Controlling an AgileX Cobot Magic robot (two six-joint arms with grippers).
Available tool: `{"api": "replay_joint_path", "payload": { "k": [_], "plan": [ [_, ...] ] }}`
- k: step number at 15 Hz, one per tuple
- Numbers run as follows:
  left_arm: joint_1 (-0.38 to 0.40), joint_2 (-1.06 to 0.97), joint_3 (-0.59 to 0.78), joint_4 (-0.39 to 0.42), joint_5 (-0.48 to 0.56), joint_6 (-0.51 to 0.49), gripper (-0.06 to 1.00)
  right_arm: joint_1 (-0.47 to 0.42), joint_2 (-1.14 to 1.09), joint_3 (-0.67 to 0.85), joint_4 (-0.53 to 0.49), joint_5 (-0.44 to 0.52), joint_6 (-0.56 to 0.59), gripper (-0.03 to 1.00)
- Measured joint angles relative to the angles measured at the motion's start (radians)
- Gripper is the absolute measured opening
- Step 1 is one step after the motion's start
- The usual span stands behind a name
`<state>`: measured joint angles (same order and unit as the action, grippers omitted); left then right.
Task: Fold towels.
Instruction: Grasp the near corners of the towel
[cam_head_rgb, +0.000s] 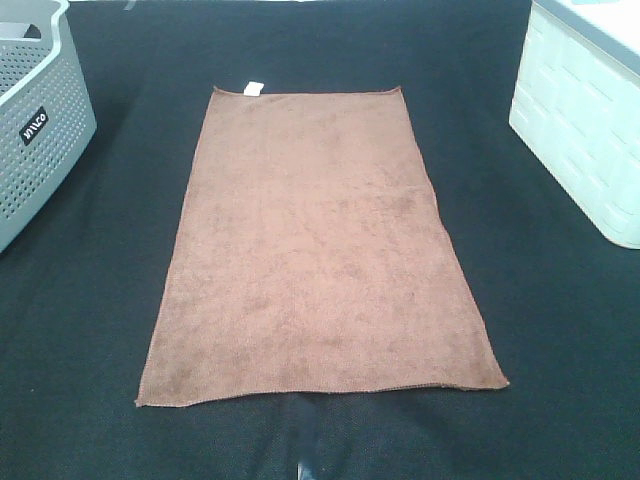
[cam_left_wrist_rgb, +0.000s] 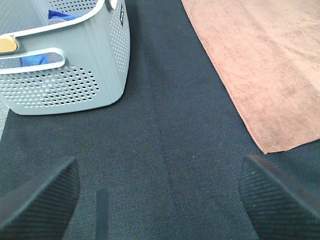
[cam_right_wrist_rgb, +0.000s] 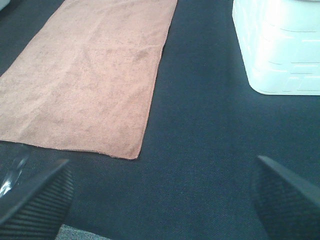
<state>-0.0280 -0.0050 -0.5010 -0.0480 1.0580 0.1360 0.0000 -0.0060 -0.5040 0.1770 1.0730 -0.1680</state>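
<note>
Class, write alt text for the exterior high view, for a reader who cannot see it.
A reddish-brown towel lies spread flat on a dark table, a small white tag at its far edge. A grey perforated basket stands at the left, a white bin at the right.

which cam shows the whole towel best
Exterior high: the towel lies flat with all four corners and its white tag in frame. The left wrist view catches only one corner and edge; the right wrist view crops the far end.

Black cloth surface; grey perforated plastic basket at left, possibly blue cloth inside; white ribbed plastic crate at right.
</note>
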Motion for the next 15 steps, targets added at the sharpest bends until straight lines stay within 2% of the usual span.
{"api": "replay_joint_path", "payload": {
  "k": [15],
  "plan": [
    [0.0, 0.0, 0.0, 0.0, 0.0, 0.0, 0.82, 0.0, 0.0, 0.0, 0.0, 0.0, 0.0, 0.89]
  ]
}}
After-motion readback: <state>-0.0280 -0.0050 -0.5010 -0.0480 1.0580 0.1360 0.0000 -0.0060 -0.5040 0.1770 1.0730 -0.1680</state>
